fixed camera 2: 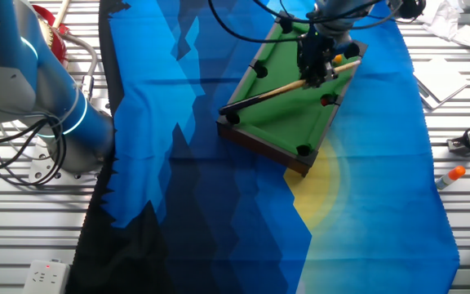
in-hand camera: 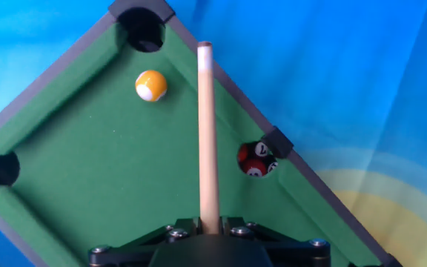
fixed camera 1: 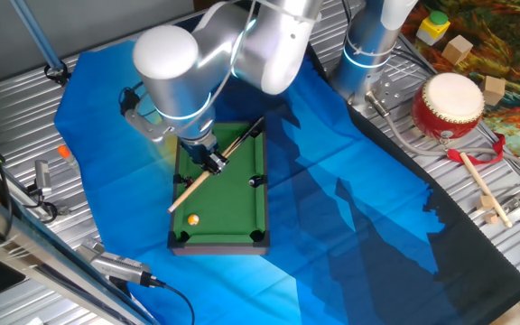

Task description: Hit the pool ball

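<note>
A miniature green pool table (fixed camera 1: 233, 203) lies on the blue cloth. The pool ball (fixed camera 1: 193, 219), small and orange with a white patch, rests near a corner pocket; in the hand view the ball (in-hand camera: 151, 85) sits just below the pocket (in-hand camera: 144, 31). My gripper (fixed camera 1: 211, 161) is shut on a wooden cue stick (fixed camera 1: 228, 153) over the table. In the hand view the cue (in-hand camera: 207, 133) points forward, its tip (in-hand camera: 204, 47) right of the ball and apart from it. A red ball (in-hand camera: 256, 160) lies in a side pocket. The gripper also shows in the other fixed view (fixed camera 2: 315, 69).
The blue cloth (fixed camera 1: 350, 226) covers the metal table. A red and white drum (fixed camera 1: 448, 104) with a drumstick (fixed camera 1: 484, 188) stands at the right, wooden blocks (fixed camera 1: 459, 50) behind it. A marker (fixed camera 2: 449, 175) and tools lie at the cloth's edge.
</note>
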